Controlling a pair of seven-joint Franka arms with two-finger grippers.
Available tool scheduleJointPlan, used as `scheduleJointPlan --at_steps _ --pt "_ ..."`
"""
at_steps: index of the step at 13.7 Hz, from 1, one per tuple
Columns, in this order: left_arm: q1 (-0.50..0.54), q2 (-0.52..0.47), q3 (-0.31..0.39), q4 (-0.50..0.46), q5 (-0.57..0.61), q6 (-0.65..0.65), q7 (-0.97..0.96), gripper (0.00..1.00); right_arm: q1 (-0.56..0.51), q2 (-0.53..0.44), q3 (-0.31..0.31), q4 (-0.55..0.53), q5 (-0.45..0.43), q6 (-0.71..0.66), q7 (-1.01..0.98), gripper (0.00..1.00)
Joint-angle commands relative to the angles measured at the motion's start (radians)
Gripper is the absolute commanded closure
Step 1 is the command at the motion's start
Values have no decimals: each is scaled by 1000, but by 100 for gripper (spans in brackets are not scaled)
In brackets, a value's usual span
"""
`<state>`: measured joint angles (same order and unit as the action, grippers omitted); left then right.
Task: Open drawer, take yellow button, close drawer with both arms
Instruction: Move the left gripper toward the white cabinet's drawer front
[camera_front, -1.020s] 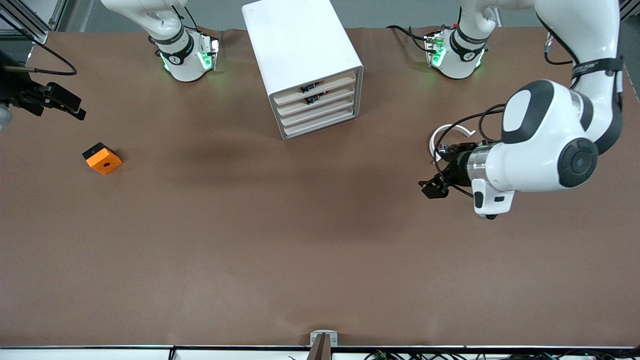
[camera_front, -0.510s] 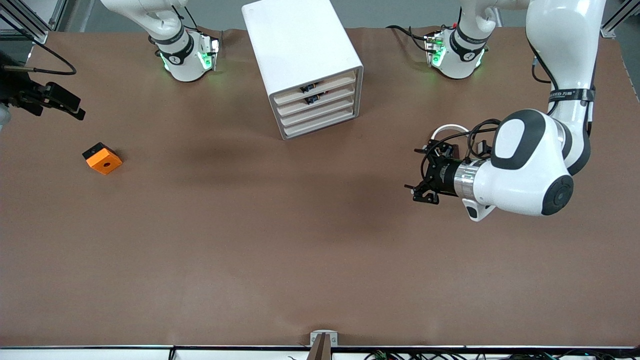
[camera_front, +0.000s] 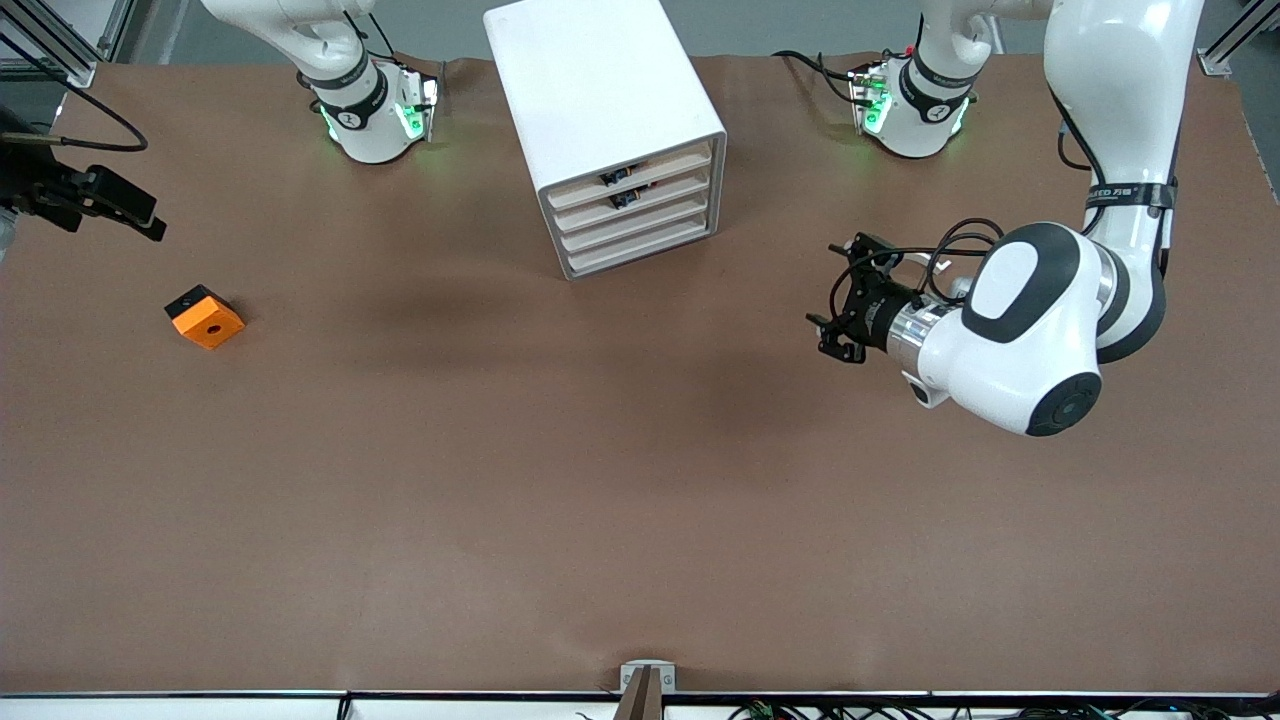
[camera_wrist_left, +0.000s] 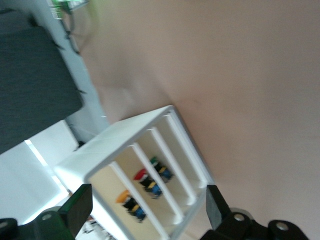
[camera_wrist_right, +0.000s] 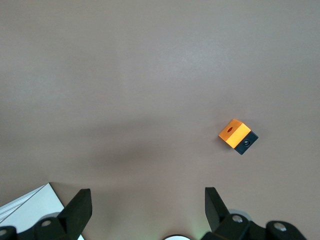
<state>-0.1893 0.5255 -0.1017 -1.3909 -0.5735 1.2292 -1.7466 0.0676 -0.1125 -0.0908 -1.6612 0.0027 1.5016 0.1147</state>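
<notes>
Nearest the front camera, the brown surface (camera_front: 600, 500) is bare. Farther in, toward the right arm's end, lies an orange block (camera_front: 205, 317) with a hole; it is not the part wanted, and picking it by colour would be a mistake.

The left gripper (camera_front: 838, 305) hangs over the surface at the left arm's end, turned toward the cabinet (camera_front: 605, 130) and well apart from it. Its fingers (camera_wrist_left: 75, 207) stand wide and hold nothing. The right gripper (camera_front: 110, 205) hovers at the right arm's end over the surface, near the orange block, fingers (camera_wrist_right: 77, 212) also wide and empty; that arm appears to be waiting.

The cabinet stands farthest from the front camera, between the two bases, its front turned askew toward the left arm's end. All four drawers sit closed. In the left wrist view small parts show through the slats, and the button (camera_wrist_left: 124, 198) with its orange-yellow cap seems to lie in an upper drawer (camera_front: 630, 176), above others with red and green caps in separate drawers.

Risks, as I judge them: the slat fronts are thin and alike, so the fingers could catch the wrong drawer or slip off. A pull may drag the light cabinet along unless the other arm braces it. The button is tiny, though it lies alone in its drawer.
</notes>
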Motion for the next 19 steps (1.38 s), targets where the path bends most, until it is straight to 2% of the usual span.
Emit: scheduleJointPlan --at_steps 1,3,6,9,19 --pt "-12 18 0 15 -87 -95 -24 0 -9 28 2 24 -9 -7 -6 0" --pt "-12 22 0 15 -152 -146 -37 0 -9 31 2 26 -7 -4 -3 0" --pt "-7 39 0 16 -274 -155 -141 0 -9 34 2 24 -4 -4 0 0" --pt "-2 112 2 27 -347 -154 -218 0 -6 34 2 26 -4 -3 0 0" --pt "-18 165 2 46 -344 -157 -240 0 -8 34 2 26 -4 -3 0 0"
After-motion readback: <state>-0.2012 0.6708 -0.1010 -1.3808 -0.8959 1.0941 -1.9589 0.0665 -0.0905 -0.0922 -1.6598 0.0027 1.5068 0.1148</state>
